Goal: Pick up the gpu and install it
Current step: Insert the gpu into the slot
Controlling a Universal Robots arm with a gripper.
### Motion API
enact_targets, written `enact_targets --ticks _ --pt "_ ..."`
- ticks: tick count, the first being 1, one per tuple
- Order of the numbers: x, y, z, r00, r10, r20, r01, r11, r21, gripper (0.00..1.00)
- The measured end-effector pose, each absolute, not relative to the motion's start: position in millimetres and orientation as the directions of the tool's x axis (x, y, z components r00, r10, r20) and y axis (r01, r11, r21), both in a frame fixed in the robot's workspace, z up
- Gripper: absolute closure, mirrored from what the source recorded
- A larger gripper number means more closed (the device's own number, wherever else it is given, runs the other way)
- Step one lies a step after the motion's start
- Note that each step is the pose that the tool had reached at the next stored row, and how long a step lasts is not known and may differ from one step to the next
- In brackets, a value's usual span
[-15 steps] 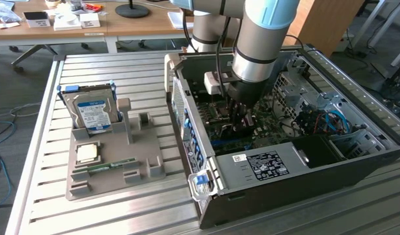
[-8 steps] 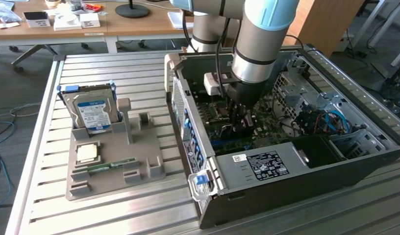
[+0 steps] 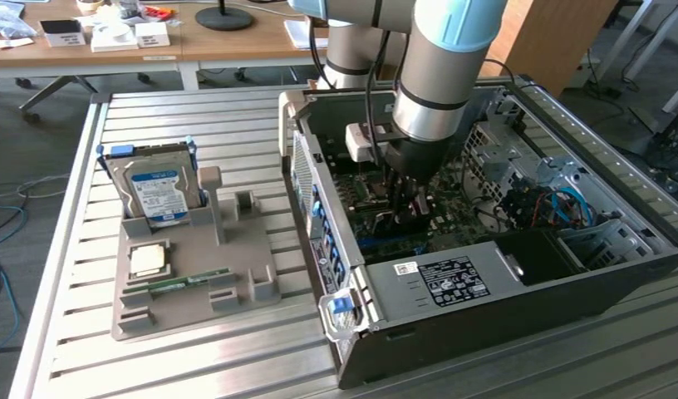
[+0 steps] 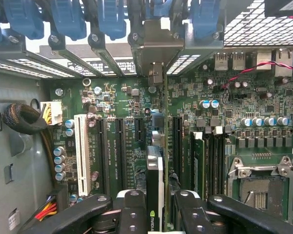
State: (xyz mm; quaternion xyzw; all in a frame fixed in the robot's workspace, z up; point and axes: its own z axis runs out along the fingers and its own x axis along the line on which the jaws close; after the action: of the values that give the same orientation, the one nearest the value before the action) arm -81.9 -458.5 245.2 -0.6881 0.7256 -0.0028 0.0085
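Observation:
In the wrist view the gpu (image 4: 155, 168) is seen edge-on, a thin card with a dark face and a small green logo. It stands upright over the green motherboard (image 4: 122, 100), in line with the black expansion slots (image 4: 119, 146). Its silver end bracket (image 4: 154, 51) reaches the case's rear slot openings under the blue latches (image 4: 107, 17). My gripper (image 4: 155, 204) is shut on the card, with black fingers (image 4: 132, 207) on both sides. In the exterior view my gripper (image 3: 411, 204) is lowered deep inside the open computer case (image 3: 605, 274).
A grey holder (image 3: 195, 287) on the slatted table at the exterior view's left carries a hard drive (image 3: 156, 187), a RAM stick (image 3: 189, 283) and a chip (image 3: 149, 259). The power supply (image 3: 450, 278), blue cables (image 3: 555, 208) and CPU socket (image 4: 259, 185) crowd the case.

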Motion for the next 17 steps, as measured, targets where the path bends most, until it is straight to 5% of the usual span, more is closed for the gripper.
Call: enact_targets --ticks 17 --pt "-81.9 -458.5 244.9 -0.053 -0.999 -0.008 -0.998 0.053 -0.016 0.73"
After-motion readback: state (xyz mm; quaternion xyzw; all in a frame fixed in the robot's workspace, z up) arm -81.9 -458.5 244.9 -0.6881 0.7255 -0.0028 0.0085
